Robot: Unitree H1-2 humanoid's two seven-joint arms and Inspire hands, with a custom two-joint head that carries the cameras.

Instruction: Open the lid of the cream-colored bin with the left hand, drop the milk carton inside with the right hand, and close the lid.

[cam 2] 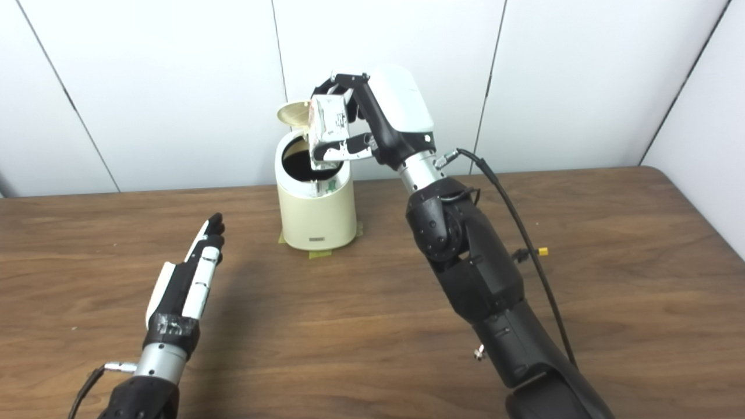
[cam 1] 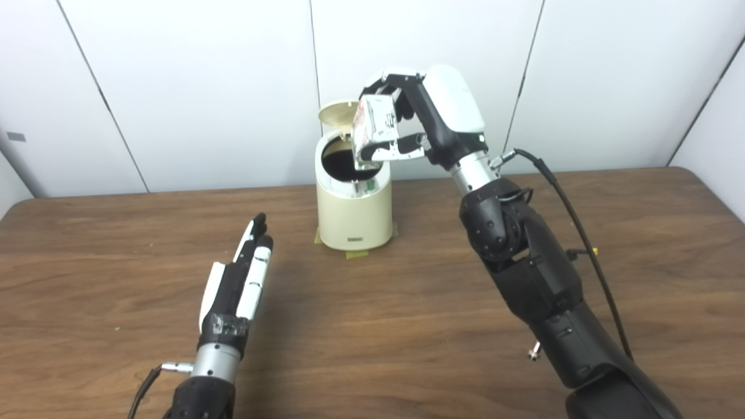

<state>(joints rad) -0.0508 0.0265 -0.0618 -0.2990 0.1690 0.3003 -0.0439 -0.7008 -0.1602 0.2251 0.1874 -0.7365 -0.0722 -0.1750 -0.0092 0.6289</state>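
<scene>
A cream-colored bin (cam 1: 354, 210) stands at the back middle of the table, its round lid (cam 1: 336, 115) tipped up behind the dark opening. My right hand (cam 1: 419, 119) is shut on a white milk carton (cam 1: 375, 125), held tilted just above the bin's right rim. My left hand (cam 1: 240, 278) rests low over the table to the front left of the bin, fingers straight and apart, holding nothing.
The wooden table (cam 1: 372, 326) stretches wide around the bin. Yellow tape marks (cam 1: 356, 254) lie at the bin's base. A black cable (cam 1: 576, 233) runs along my right arm. White wall panels stand close behind the bin.
</scene>
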